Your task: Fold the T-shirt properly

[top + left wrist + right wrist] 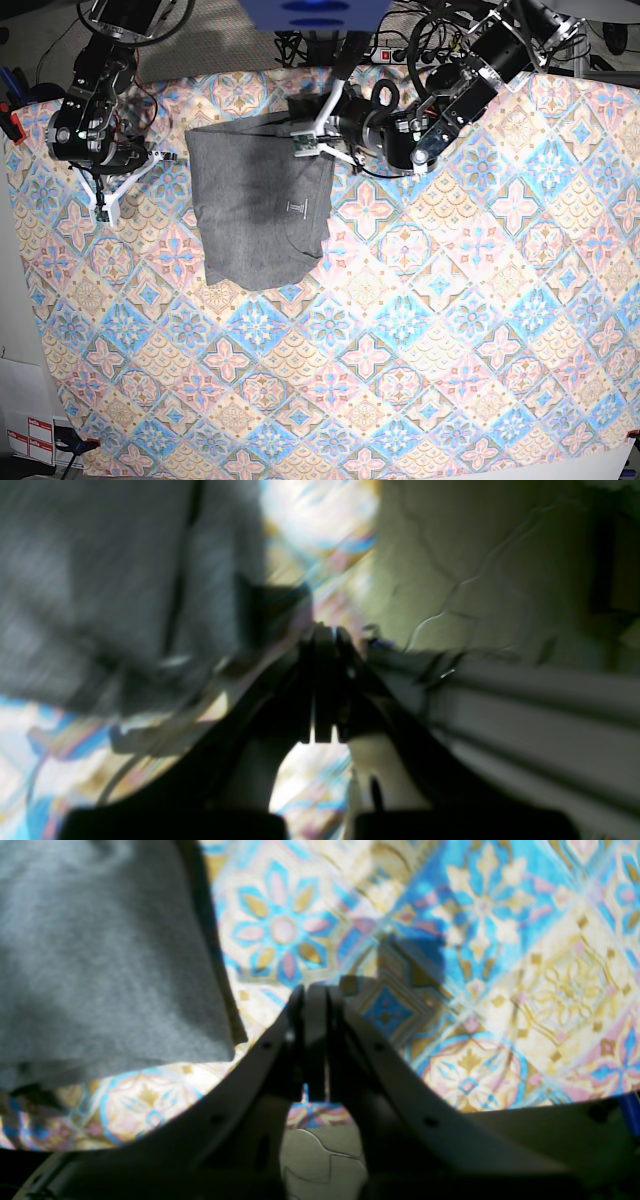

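Toward the far left of the table (pixel 480 330), the T-shirt (pixel 255 205) lies partly folded on the patterned tablecloth (pixel 420 300), a small white mark (pixel 297 208) showing near its right edge. Left tool (pixel 303 148) sits at the shirt's far right corner, fingers pressed together, nothing visibly pinched. Right tool (pixel 104 212) hangs over the cloth just left of the shirt, apart from it, fingers likewise pressed together and empty. Cables (pixel 420 40) and a power strip (pixel 385 55) crowd the far edge behind the left arm.
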Controlling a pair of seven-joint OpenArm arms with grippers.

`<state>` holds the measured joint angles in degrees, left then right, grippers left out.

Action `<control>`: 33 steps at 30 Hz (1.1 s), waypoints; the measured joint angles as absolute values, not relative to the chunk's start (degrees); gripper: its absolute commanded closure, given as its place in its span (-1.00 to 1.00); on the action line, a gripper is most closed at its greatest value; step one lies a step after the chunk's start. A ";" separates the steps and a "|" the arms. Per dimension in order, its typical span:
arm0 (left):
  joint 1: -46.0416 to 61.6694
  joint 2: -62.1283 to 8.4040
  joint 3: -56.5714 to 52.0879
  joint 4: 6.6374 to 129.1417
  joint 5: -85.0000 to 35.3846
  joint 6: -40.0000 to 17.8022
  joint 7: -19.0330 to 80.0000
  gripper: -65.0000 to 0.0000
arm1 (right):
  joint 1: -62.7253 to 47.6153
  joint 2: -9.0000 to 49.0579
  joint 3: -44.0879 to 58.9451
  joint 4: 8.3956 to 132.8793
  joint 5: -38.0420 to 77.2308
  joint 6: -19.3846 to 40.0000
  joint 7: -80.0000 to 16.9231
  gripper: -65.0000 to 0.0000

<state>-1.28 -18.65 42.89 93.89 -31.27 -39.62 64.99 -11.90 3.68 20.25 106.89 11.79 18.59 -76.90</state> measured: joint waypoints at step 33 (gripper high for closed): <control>-10.28 -14.76 34.15 69.87 -30.06 -39.70 52.60 1.00 | -12.03 3.73 18.09 106.89 11.77 18.74 -76.73 0.99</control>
<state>-10.28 -14.76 34.15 69.87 -30.06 -39.70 52.60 -12.03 3.73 18.09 106.89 11.77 18.74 -76.73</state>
